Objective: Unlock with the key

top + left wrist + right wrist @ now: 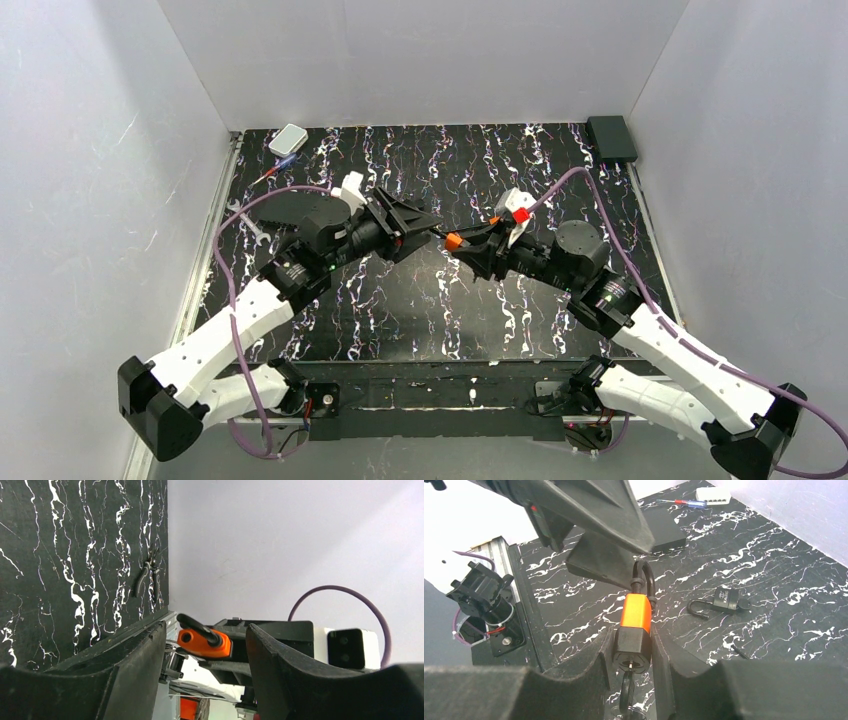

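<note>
My right gripper (632,639) is shut on the black base of the small orange padlock (636,612) and holds it in the air over the table's middle (453,241). The key (626,690) is in the keyhole, its black head hanging below the lock on a clear ring. The black shackle (644,577) points toward my left gripper (206,628). In the left wrist view one shackle hole (186,637) of the padlock (207,643) stands empty and the shackle is swung aside. My left gripper (434,231) is open, its fingers on either side of the lock's shackle end, not gripping.
A black padlock (724,600) with its shackle open lies on the table. At the back left are a white box (288,139), a thin screwdriver (275,170) and a silver wrench (245,220). A black box (611,137) sits at the back right corner.
</note>
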Motion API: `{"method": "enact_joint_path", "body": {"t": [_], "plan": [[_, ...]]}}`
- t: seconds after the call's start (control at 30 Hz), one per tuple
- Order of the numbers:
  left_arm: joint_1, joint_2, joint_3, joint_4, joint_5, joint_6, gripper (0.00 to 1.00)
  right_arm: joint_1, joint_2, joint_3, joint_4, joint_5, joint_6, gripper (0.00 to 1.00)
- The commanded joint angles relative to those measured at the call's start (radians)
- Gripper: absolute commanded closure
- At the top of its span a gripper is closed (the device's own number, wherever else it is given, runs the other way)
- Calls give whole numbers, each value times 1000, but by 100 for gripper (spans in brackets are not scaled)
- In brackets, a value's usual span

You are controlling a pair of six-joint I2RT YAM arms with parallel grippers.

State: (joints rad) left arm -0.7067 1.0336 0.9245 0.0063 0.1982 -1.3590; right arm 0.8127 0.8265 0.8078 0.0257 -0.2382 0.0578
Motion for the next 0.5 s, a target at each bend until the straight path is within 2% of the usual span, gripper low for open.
{"method": "enact_joint_path", "body": {"t": [0.0, 0.17, 0.23, 0.27, 0.3, 0.43, 0.47], "plan": [[-21, 24, 14, 29, -48, -28, 42, -1, -1, 71, 107, -41, -38, 99], [-40, 50, 24, 33, -77, -23, 44, -1, -1, 68, 115, -41, -40, 99], [-52, 60, 27, 37, -89, -22, 49, -1, 2, 66, 119, -45, -35, 99], [-68, 60, 25, 43, -108, -20, 56, -1, 2, 62, 123, -41, -31, 99], [-100, 65, 31, 49, -146, 0, 72, -1, 3, 42, 156, -33, 1, 99], [-129, 71, 19, 65, -184, 12, 98, -1, -4, -9, 246, -37, 87, 99], [-138, 68, 19, 70, -223, 20, 100, -1, -4, -28, 275, -34, 118, 99]]}}
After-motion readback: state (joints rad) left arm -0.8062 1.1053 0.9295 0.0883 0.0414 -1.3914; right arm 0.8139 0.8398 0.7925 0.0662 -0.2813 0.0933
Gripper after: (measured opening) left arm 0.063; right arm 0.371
